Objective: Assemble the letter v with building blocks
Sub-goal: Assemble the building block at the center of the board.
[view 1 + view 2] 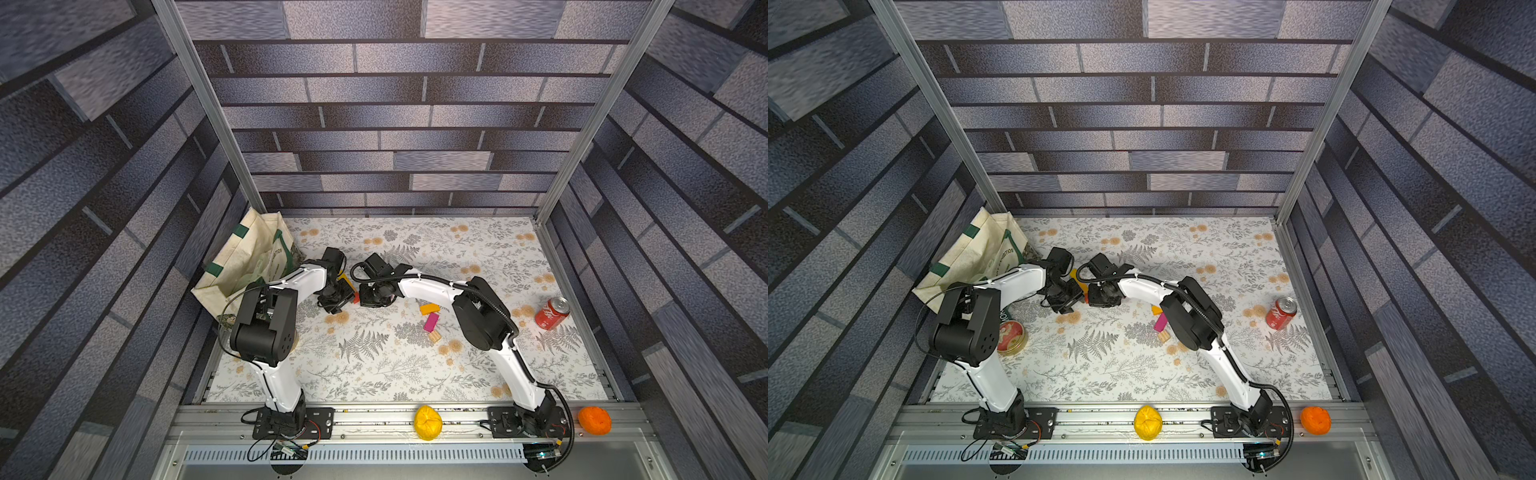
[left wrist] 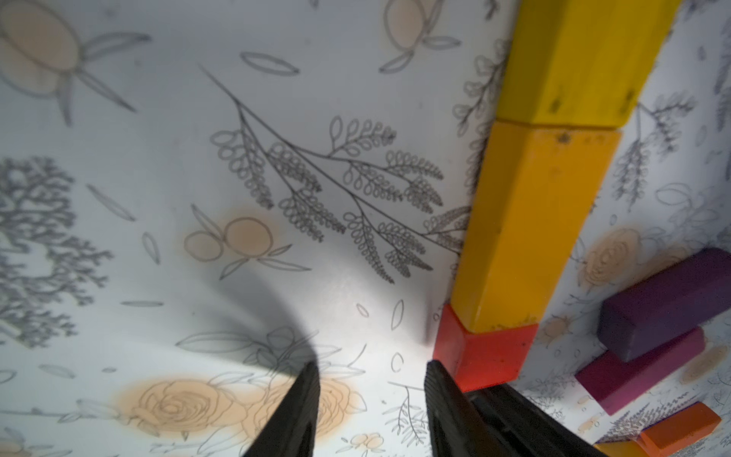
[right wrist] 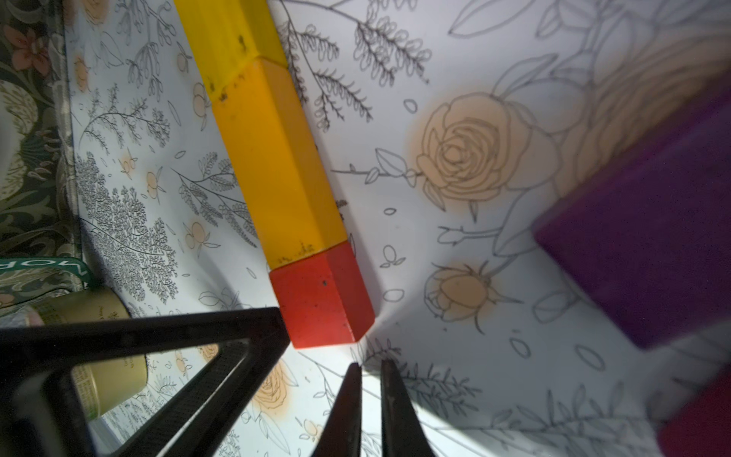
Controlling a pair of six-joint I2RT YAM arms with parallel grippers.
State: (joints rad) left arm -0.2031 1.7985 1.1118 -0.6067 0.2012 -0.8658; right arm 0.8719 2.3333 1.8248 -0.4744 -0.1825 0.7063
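Three painted wooden building blocks [image 2: 526, 257] lie flat on the flower-printed white tabletop [image 2: 277, 118], end to end in one straight row with their ends touching: a long yellow rectangular block [image 2: 581, 59], a long amber rectangular block [image 2: 534, 205], and a red rectangular block [image 2: 486, 352] closing the row; the paint shows dark specks at the joints; to one side of the red end, apart from the row, a dark purple rectangular block [image 2: 668, 300] lies against a magenta rectangular block [image 2: 641, 368], with an orange rectangular block [image 2: 680, 431] just past them; in a top view a loose amber block [image 1: 429, 308], a loose magenta block [image 1: 431, 322] and a plain wood cube [image 1: 435, 337] lie in a short line near the right arm's elbow, well apart from both grippers; the left gripper [image 2: 374, 380] is low over the table, jaws apart with nothing between them, one black finger [image 2: 447, 395] just beside the red block's end corner, touching or nearly so; the right gripper [image 3: 371, 366] points at bare table just beside that same red end, its fingers set almost together with only a slit between, holding nothing.
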